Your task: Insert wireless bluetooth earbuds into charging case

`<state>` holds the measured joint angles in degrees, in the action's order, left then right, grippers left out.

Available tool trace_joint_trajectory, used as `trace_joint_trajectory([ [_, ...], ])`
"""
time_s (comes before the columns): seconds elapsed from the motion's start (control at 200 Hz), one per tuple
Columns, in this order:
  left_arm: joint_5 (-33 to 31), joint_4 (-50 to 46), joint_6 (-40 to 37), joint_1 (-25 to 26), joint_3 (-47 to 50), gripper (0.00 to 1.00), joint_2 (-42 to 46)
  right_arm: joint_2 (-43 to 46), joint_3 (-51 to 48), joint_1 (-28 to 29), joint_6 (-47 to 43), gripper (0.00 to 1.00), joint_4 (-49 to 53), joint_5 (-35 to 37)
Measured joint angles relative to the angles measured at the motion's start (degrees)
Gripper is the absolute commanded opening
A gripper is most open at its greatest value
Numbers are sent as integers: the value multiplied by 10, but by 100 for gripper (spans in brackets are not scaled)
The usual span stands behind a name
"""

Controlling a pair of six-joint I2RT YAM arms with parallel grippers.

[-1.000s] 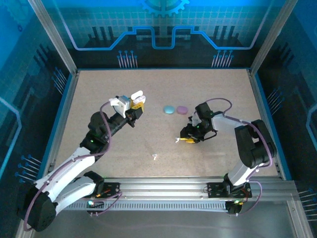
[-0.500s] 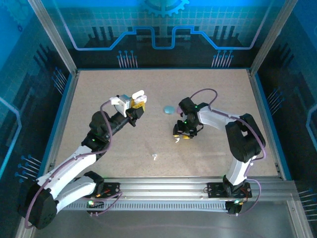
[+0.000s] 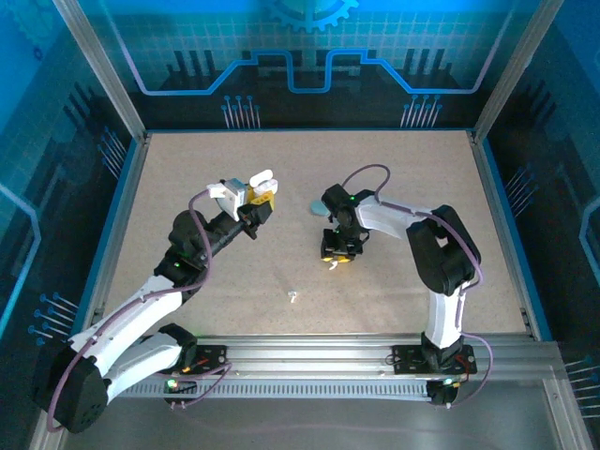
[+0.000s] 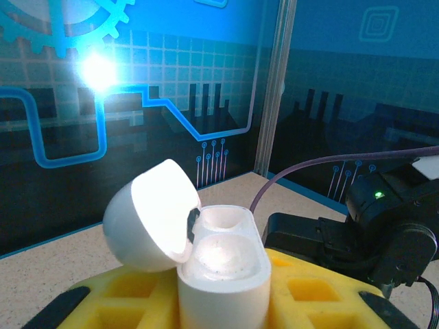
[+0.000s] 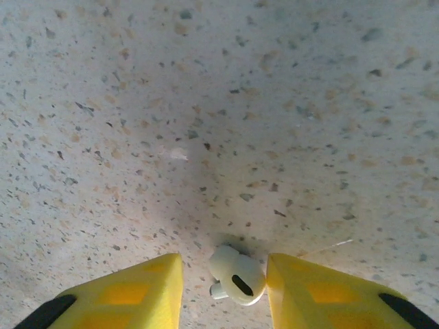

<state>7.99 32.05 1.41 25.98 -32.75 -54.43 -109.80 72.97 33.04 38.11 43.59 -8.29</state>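
White plastic earbud [image 5: 236, 281] lay between right end effector's [image 5: 223, 274] spread jaws, needing centring before closing; left end effector [image 4: 219, 301] pinched open white case [image 4: 223, 271].

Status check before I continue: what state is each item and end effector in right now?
left end effector: shut on the white charging case.
white charging case: lid open, upright.
right end effector: open, straddling a white earbud.
white earbud: lying on the table, not gripped.
second earbud: loose on the table.
blue case: partly hidden by right arm.
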Motion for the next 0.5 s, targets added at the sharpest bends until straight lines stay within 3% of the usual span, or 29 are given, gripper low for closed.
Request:
trace_joint_trajectory([
  [0.5,0,0,0,0,0,29,0,-43,66,34,-58,35,44,28],
])
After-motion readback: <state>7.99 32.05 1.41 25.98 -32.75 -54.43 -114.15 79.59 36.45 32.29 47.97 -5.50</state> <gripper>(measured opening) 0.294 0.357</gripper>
